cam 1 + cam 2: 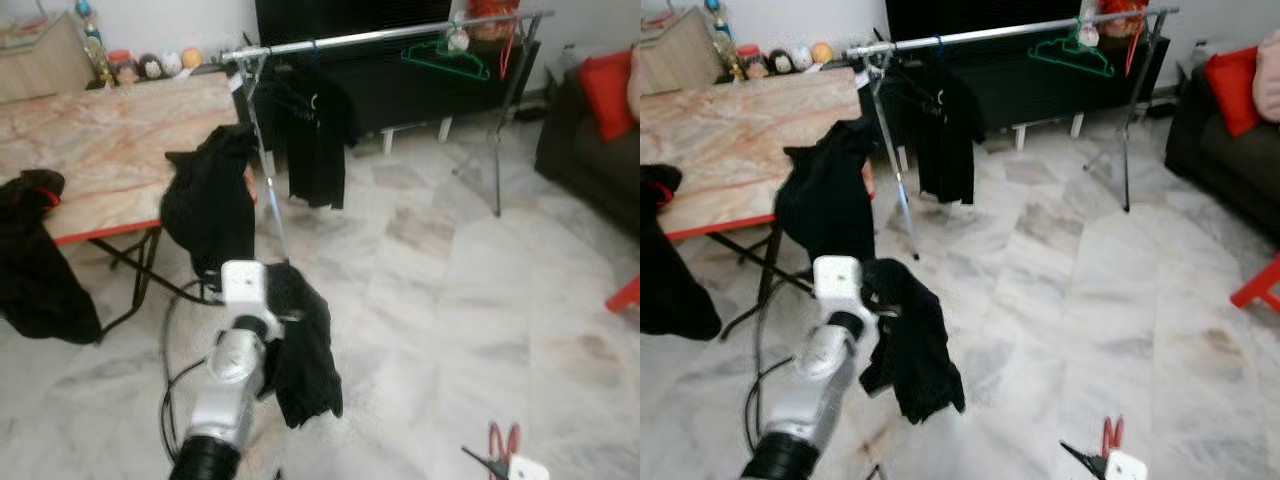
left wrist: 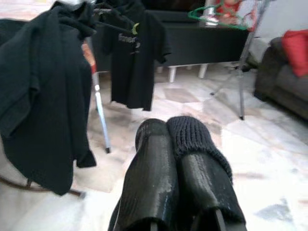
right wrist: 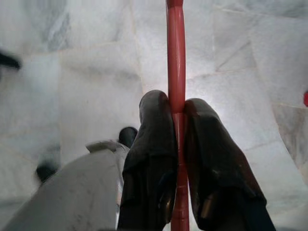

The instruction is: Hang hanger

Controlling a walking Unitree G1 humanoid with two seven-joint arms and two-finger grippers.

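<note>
Marble-patterned floor (image 1: 450,300) runs across the whole room, pale and grey-veined. On the robot's left stands a table (image 1: 90,150) with a pinkish marble top and a red edge; a black garment (image 1: 40,265) hangs off its near corner and a black jacket (image 1: 208,205) droops over its other corner, beside the rack. At the far right sits a dark sofa (image 1: 590,150) with a red cushion (image 1: 608,90).

To the right of the table, a metal clothes rack (image 1: 390,37) spans the far side of the room in front of a black cabinet (image 1: 420,85). A black T-shirt (image 1: 316,150) hangs from the rail near its left end, and a green hanger (image 1: 447,55) hangs near its right end.

Low in the head views, the left arm reaches forward, and the left gripper (image 2: 180,159) is closed on a black cloth (image 1: 300,350) that hangs down from it above the floor; the left wrist view shows a knitted edge of that cloth wrapped over one finger.

At the lower right, the right gripper (image 3: 177,144) is clamped on a red hanger (image 3: 176,57), its two black fingers (image 3: 154,139) pressed against either side of the thin red bar. It holds the hanger at about table height, well apart from the rack. In the head views only a small part of the hanger (image 1: 503,440) shows above the wrist.
</note>
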